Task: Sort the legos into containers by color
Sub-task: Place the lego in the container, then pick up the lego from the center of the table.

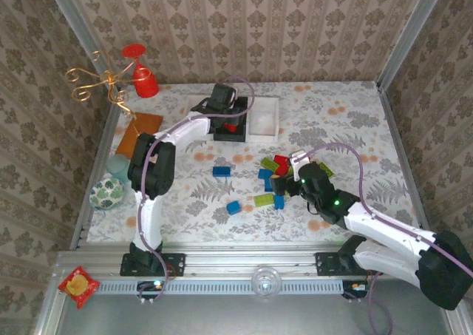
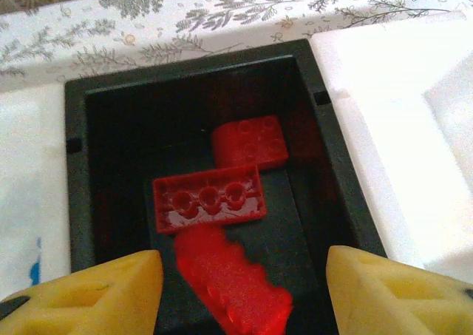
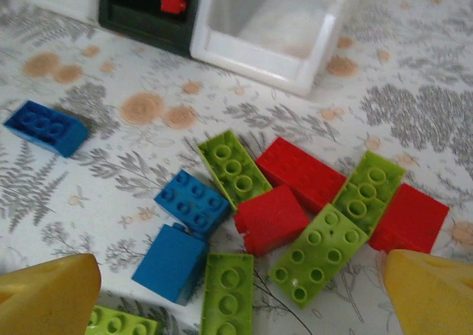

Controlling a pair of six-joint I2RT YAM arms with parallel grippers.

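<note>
Dropping red plastic brick (image 2: 229, 294) into black rectangular plastic bin (image 2: 77, 128) holding reds (image 2: 211, 202), left claw (image 2: 242, 265) spread; right claw (image 3: 240, 268) spread over loose bricks (image 3: 318, 254).

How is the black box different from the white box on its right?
The black bin is dark; the white bin beside it is bright white. The black bin holds red legos; the white bin looks empty. Both are open rectangular boxes, sitting side by side.

Red legos (image 2: 209, 200) in black bin (image 2: 77, 194); mixed legos (image 3: 295, 202) loose nearby.
</note>
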